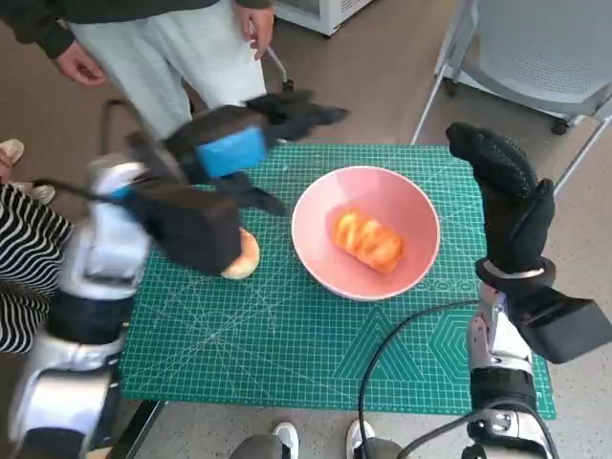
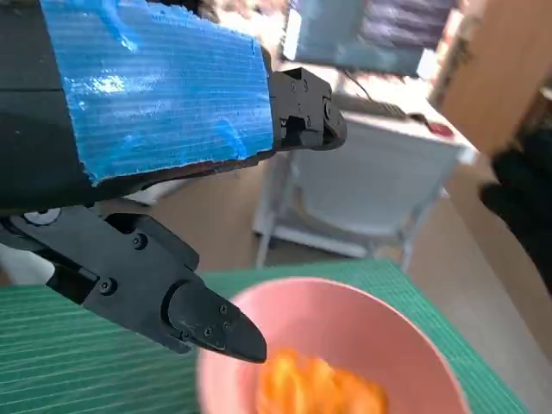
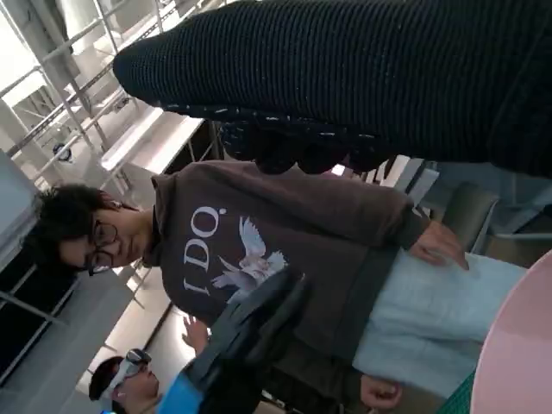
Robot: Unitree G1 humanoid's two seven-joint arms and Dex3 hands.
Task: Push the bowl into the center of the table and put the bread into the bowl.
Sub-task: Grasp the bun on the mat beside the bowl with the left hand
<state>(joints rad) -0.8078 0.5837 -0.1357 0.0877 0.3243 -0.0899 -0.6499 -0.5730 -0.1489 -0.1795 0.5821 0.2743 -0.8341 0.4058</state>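
Bread (image 1: 367, 240) lay inside the pink bowl (image 1: 316, 258), which sat roughly mid-table on the green mat (image 1: 287, 354), so by my reading both parts of the job looked done. A second roll (image 1: 243, 256) rested on the mat just beside the bowl, half hidden under my left forearm; whether it counted as more bread to load, I could not tell. My left hand (image 1: 251, 134) hung above the mat's far edge with fingers spread and nothing in them, lifted off the bowl rather than pressing it. My right hand (image 1: 507, 206) stood upright past the bowl's other side, gloved fingers straight, holding nothing. Beyond the table a person (image 1: 182, 48) stood close to my left hand, and a pale chair (image 1: 535, 57) stood further off.
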